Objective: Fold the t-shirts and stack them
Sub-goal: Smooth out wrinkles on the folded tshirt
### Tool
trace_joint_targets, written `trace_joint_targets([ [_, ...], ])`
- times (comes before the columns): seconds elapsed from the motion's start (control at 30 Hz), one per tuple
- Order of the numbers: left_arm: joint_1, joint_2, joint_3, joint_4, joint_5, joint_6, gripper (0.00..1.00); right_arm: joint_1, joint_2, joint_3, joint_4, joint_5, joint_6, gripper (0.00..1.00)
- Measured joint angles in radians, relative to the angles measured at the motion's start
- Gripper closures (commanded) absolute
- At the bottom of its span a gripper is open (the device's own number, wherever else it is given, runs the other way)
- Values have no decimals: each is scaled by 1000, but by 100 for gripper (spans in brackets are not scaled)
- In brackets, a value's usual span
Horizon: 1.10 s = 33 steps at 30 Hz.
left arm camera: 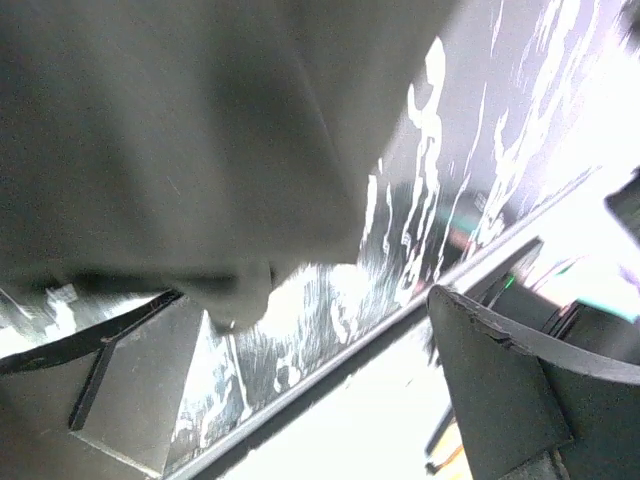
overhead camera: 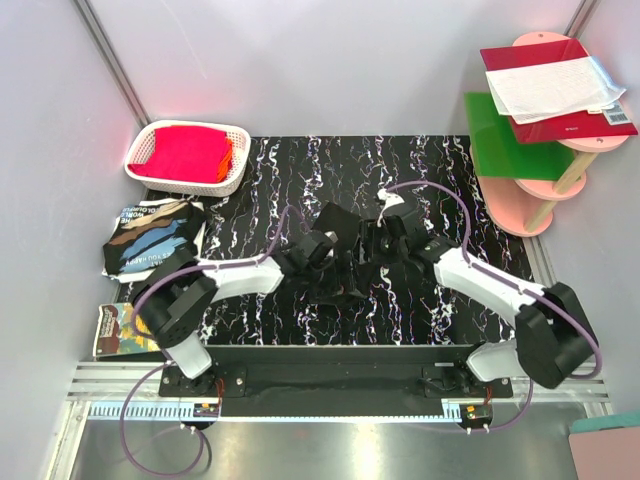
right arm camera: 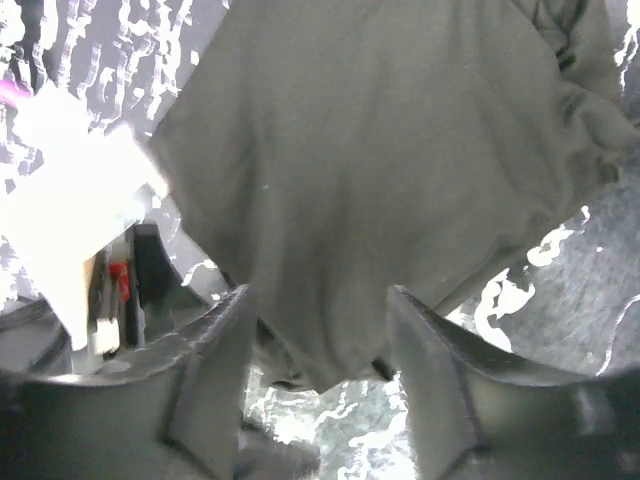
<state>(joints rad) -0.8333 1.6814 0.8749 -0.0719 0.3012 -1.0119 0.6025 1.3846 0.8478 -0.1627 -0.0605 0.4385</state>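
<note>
A dark grey t-shirt [overhead camera: 345,262] hangs above the middle of the black marbled mat [overhead camera: 300,160], between my two grippers. My left gripper [overhead camera: 330,243] is at its front edge. In the left wrist view the left gripper [left arm camera: 315,300] is wide open, and the shirt [left arm camera: 200,130] hangs above it with a corner beside the left finger [left arm camera: 130,385]. My right gripper [overhead camera: 388,242] is at the shirt's right side. In the right wrist view the right gripper [right arm camera: 320,295] is open, and a hanging edge of the shirt [right arm camera: 370,170] dips between its fingers.
A white basket [overhead camera: 232,178] holding a folded red shirt [overhead camera: 187,153] stands at the mat's back left. A folded graphic shirt [overhead camera: 150,238] lies left of the mat, with another printed item [overhead camera: 118,330] nearer. A pink shelf stand [overhead camera: 545,120] stands at the back right.
</note>
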Motion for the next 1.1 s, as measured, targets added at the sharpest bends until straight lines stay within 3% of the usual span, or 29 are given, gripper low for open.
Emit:
trace_joint_targets([
  [0.03, -15, -18, 0, -22, -3, 20, 6, 2, -20, -6, -9, 5, 1, 64],
  [0.07, -26, -46, 0, -45, -9, 38, 18, 6, -38, -12, -12, 17, 2, 100],
  [0.1, -34, -76, 0, -66, -20, 53, 48, 9, -60, -19, -18, 30, 13, 100],
  [0.2, -37, -208, 31, -199, -113, 132, 100, 9, -119, -44, -42, 86, 36, 100],
  [0.33, -3, -298, 141, -324, -238, 237, 100, -21, -154, -88, -61, 137, 82, 100],
  [0.47, 68, -286, 193, -401, -347, 302, 100, -50, -148, -130, -89, 167, 133, 100],
  [0.77, 274, 148, 448, -648, -497, 358, 100, -64, 78, -123, -109, 172, 213, 100],
  [1.1, 294, 328, 575, -738, -466, 373, 100, -67, 254, 19, -121, 153, 213, 100],
])
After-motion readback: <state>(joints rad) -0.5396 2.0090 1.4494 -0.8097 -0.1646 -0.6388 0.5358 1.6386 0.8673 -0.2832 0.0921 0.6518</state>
